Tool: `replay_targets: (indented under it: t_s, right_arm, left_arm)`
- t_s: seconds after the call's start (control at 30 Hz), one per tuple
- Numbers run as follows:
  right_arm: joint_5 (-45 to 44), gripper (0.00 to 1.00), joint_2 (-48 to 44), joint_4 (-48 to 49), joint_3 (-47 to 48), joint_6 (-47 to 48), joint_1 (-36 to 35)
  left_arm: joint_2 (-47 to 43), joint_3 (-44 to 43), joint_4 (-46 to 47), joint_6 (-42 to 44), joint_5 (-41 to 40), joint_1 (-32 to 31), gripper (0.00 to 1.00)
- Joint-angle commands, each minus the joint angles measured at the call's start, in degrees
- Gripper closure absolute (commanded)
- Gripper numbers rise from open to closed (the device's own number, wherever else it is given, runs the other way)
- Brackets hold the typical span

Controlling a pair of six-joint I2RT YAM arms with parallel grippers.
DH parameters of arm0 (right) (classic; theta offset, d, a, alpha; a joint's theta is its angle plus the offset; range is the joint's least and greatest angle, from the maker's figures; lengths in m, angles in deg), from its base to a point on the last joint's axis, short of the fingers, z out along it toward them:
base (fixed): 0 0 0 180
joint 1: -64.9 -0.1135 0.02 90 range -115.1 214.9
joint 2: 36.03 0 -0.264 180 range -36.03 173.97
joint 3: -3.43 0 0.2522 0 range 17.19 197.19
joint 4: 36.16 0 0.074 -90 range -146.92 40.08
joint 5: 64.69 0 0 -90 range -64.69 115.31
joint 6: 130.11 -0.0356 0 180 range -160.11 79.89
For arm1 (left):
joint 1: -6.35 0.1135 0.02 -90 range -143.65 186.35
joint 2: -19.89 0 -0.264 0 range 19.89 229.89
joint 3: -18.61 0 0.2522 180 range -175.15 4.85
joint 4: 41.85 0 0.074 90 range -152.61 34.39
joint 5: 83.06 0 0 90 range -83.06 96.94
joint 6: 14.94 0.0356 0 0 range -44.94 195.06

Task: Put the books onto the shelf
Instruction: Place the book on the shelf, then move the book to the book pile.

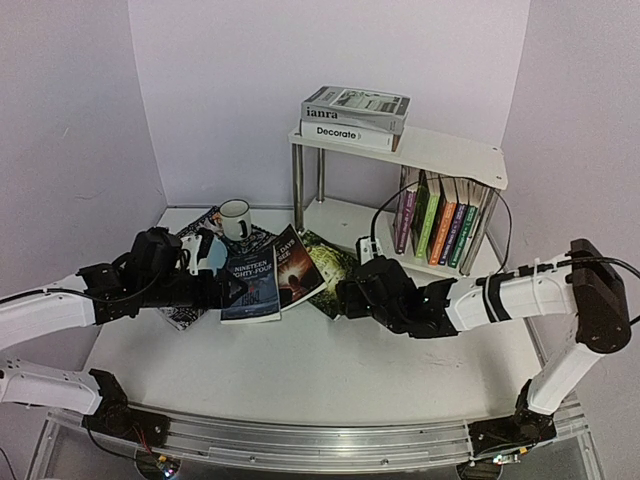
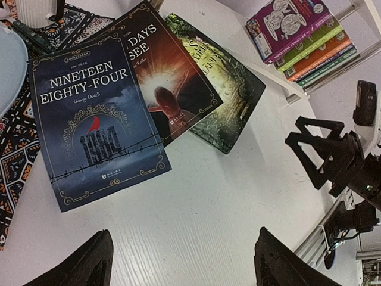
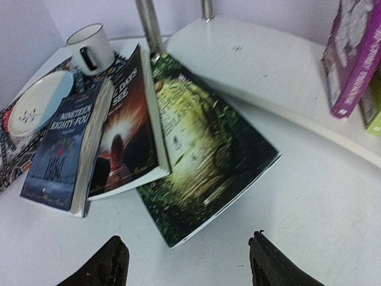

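White boards on chrome legs: the shelf [image 1: 455, 150] is partly filled. Five or so bright books [image 1: 437, 225] stand upright on its lower board, and two more [image 1: 355, 115] lie stacked flat on its top board, so that much looks done.

Still to go are three dark books fanned out on the counter [image 1: 300, 370] just left of the shelf, overlapping each other. The blue one [image 2: 95, 119] is farthest from the shelf, the red one [image 2: 172, 89] is in the middle, and the green one [image 3: 202, 149] is nearest its leg.

The left tool [image 2: 181, 265] hovers by the blue one's near edge with its fingers [image 2: 89, 262] spread wide and nothing between them. The right tool [image 3: 190, 262] faces the green one, also wide open and empty. I'd call the job past halfway.

The counter is white-painted and a little scuffed. Farther left of the shelf, a patterned placemat [image 2: 15, 155] carries a mug [image 1: 235, 218] and a pale plate [image 3: 36, 107]. Plain lilac walls [image 1: 220, 90] close in behind the shelf and on both sides.
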Motion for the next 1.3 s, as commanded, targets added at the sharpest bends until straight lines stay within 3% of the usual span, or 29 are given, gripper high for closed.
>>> replay_targets:
  t_s: [0.0, 0.13, 0.27, 0.5, 0.9, 1.27]
  right_arm:
    - [13.4, 0.29, 4.1, -3.1, 3.1, -5.4, -0.2]
    - [18.7, 0.27, 8.3, -0.6, 5.4, -8.8, -0.2]
    - [22.2, 0.26, 12.1, 1.5, 9.1, -12.8, -0.2]
    - [15.6, 0.19, 15.6, 2.2, 10.8, -17.0, 0.0]
    - [23.5, 0.24, 28.1, 4.8, 23.1, -23.3, 0.3]
    - [27.5, 0.26, 36.2, 6.4, 28.4, -26.2, 0.3]
  left_arm:
    - [2.6, 2.7, 6.7, -2.8, 0.4, 2.2, 0.17]
    - [5.8, 6.3, 14.1, -4.3, 7.0, 6.9, 0.18]
    - [10.0, 5.1, 15.4, -3.9, 8.4, 9.7, 0.18]
    - [15.2, 3.8, 15.5, -3.3, 10.5, 13.5, 0.18]
    - [23.6, 2.1, 20.3, -1.0, 15.5, 19.2, 0.20]
    - [29.5, 0.4, 21.1, 0.1, 18.1, 21.0, 0.23]
